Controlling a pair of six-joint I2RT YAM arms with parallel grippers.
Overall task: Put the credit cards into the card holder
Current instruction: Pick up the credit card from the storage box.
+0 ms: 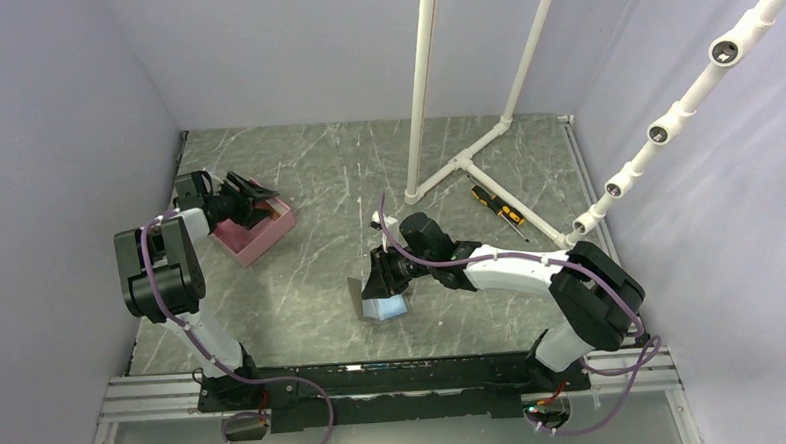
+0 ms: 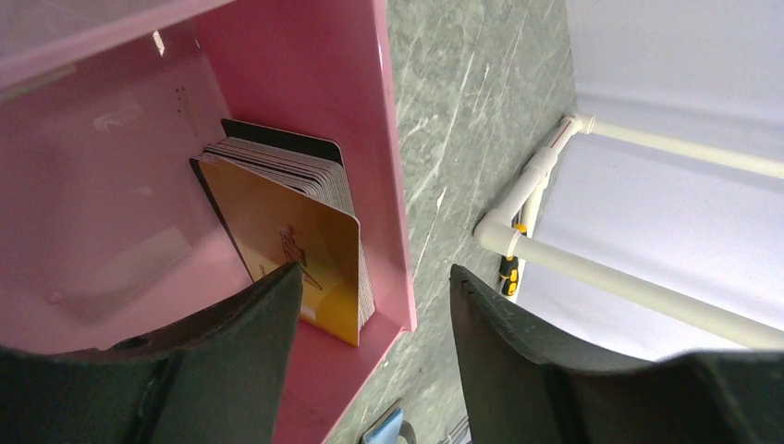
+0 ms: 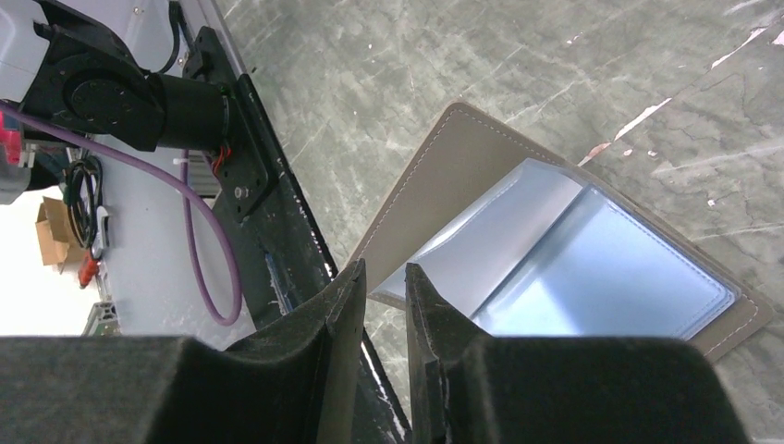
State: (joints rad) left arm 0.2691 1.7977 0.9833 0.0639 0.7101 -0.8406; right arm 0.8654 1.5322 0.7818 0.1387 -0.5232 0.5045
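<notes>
A stack of credit cards [image 2: 296,236], an orange one in front and a black one at the back, stands on edge in a corner of the pink box [image 2: 305,74]. My left gripper [image 2: 374,277] is open above the box's rim, one finger over the box and one over the table; it holds nothing. In the top view it [image 1: 248,196] hangs over the box [image 1: 269,232]. The grey card holder [image 3: 444,176] lies open, its light blue lining [image 3: 601,287] up. My right gripper [image 3: 384,273] stands narrowly open at the holder's raised cover edge, also in the top view [image 1: 379,275].
A yellow-and-black screwdriver [image 1: 496,205] lies by the white pipe frame [image 1: 466,159] at the back right. White pipes cross the upper right. Grey walls close in the table on three sides. The arms' black base rail [image 1: 396,377] runs along the near edge.
</notes>
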